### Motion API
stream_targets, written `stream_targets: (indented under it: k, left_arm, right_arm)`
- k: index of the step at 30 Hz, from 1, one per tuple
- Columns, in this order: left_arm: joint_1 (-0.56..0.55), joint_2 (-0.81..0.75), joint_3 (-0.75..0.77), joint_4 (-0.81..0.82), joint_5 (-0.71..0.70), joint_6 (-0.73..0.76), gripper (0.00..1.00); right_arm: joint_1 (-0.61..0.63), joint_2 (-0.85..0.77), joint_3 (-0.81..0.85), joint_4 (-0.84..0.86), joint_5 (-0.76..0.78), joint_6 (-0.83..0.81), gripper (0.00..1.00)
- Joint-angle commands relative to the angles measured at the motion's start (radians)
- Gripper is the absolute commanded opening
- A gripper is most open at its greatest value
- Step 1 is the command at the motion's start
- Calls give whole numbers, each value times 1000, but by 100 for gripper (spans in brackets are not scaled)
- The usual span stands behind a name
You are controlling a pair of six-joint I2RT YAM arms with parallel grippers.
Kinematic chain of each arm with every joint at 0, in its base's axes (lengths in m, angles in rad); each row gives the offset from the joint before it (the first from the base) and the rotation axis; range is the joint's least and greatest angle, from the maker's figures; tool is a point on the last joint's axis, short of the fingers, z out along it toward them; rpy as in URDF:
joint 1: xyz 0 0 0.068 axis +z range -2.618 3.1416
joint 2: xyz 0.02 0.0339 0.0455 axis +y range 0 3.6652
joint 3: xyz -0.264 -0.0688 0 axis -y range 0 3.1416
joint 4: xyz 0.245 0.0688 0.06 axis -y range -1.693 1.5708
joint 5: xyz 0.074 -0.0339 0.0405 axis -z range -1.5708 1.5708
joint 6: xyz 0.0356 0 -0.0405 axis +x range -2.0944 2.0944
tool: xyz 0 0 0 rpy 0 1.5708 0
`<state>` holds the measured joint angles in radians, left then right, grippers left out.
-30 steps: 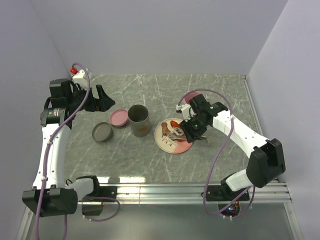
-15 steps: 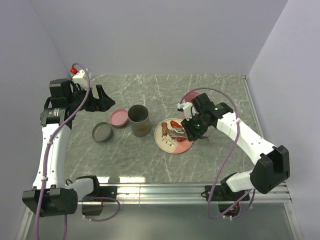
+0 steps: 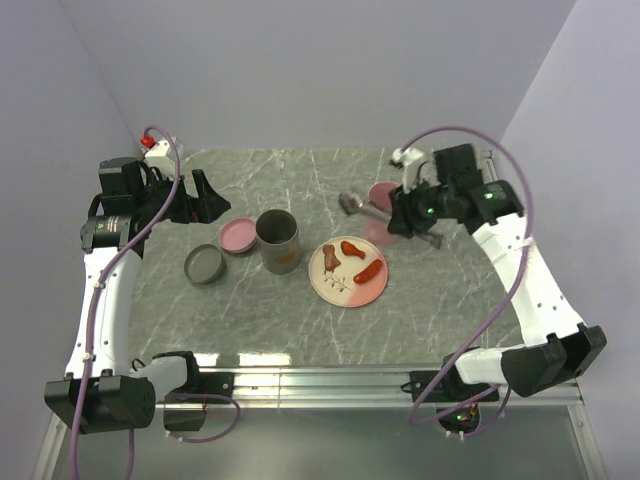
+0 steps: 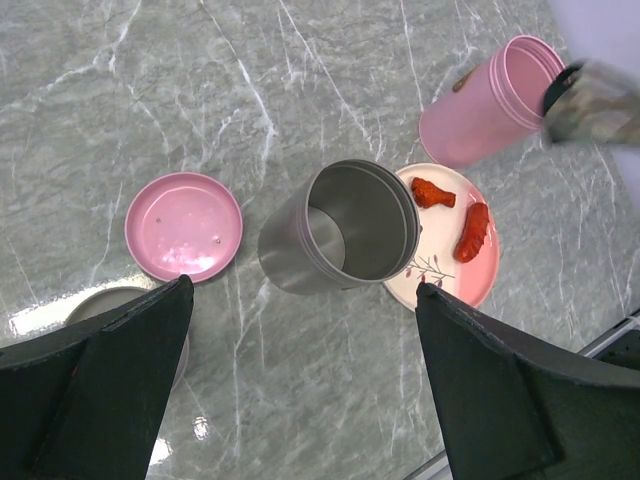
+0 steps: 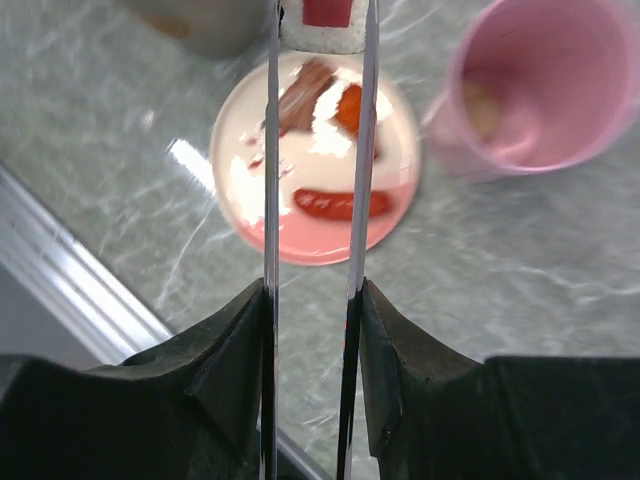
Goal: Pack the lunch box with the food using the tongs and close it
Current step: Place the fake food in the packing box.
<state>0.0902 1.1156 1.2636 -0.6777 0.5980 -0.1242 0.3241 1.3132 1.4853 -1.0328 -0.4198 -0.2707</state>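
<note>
My right gripper (image 3: 408, 216) (image 5: 313, 285) is shut on the silver tongs (image 5: 270, 150), raised above the table. The tong tips pinch a square food piece with a red centre (image 5: 325, 18) (image 3: 350, 203). Right beside it, the lunch box's pink inner cup (image 3: 385, 195) (image 5: 545, 80) holds a beige bun (image 5: 480, 108). The cream-and-pink plate (image 3: 345, 292) (image 5: 300, 235) carries a brown piece (image 3: 330, 255), an orange-red drumstick and a red sausage (image 3: 370, 270) (image 5: 340, 203). The open steel lunch box body (image 3: 278, 240) (image 4: 345, 225) stands left of the plate. My left gripper (image 3: 200, 195) (image 4: 300, 290) is open, high above it.
A pink lid (image 3: 238, 236) (image 4: 183, 225) and a grey lid (image 3: 204, 264) lie left of the steel body. A metal rail (image 3: 400, 378) runs along the near edge. Walls close in the table at the back and both sides.
My right arm rose from the plate and swung back and to the right, carrying the tongs with the square piece beside the pink cup. The left arm has not moved.
</note>
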Motion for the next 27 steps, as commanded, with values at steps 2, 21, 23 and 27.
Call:
stream_targets:
  k: [2, 21, 23, 27]
  left_arm:
    - [3, 3, 57, 20, 25, 3, 99]
    - [3, -10, 25, 40, 25, -3, 99]
    - [3, -10, 25, 38, 22, -3, 99]
    - [2, -20, 22, 36, 19, 1, 99]
  right_arm:
    - [-123, 17, 157, -49, -68, -47, 41]
    - [-312, 119, 147, -30, -36, -93, 41]
    - [-312, 130, 151, -38, -34, -97, 41]
    - [-310, 138, 139, -33, -21, -104, 44]
